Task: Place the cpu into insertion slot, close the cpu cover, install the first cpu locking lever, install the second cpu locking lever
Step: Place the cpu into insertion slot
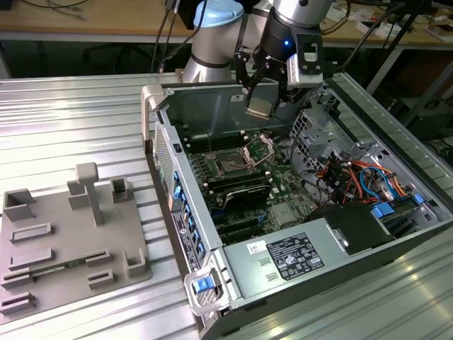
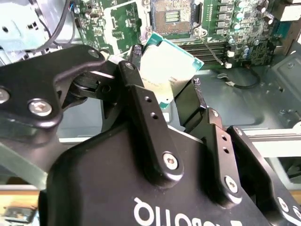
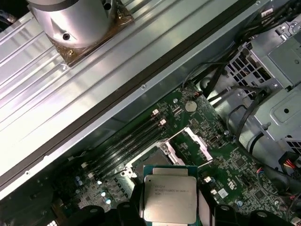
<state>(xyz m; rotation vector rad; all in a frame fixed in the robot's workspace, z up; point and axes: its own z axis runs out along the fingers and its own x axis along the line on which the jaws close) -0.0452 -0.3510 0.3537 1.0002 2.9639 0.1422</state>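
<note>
pinching the cpu (image 3: pixel 169 197) by two opposite edges, the gripper (image 3: pixel 170 203) has its two black fingers (image 3: pixel 136 206) drawn in narrow, one on each side of the chip. in the first wrist view the silvery metal lid faces the camera. in the second wrist view you get the cpu's (image 2: pixel 168 66) pale other face with a green rim, wedged between the same two fingers (image 2: pixel 141 106).

the chip hangs in the air, tilted a bit, well clear of the board. right under and just past it is the socket (image 3: pixel 151 164), open and bare, partly hidden behind the chip in the first wrist view. the cpu cover (image 3: pixel 190 143) is hinged up beside the socket, a thin metal frame with a square hole. long black memory slots (image 3: pixel 124 146) run next to it on the green motherboard (image 3: pixel 230 165).

from the exterior view, the arm (image 1: pixel 212 35) reaches down over the back of the open computer case (image 1: pixel 184 234), which lies on its side on a ribbed metal table (image 1: pixel 71 120). inside there's a metal drive cage (image 1: pixel 318 131), a bunch of orange and blue cables (image 1: pixel 368 177) and the power supply (image 1: pixel 297 256). off on the exterior view's left sits a grey fixture tray (image 1: pixel 71 241), well apart from the case.
</note>
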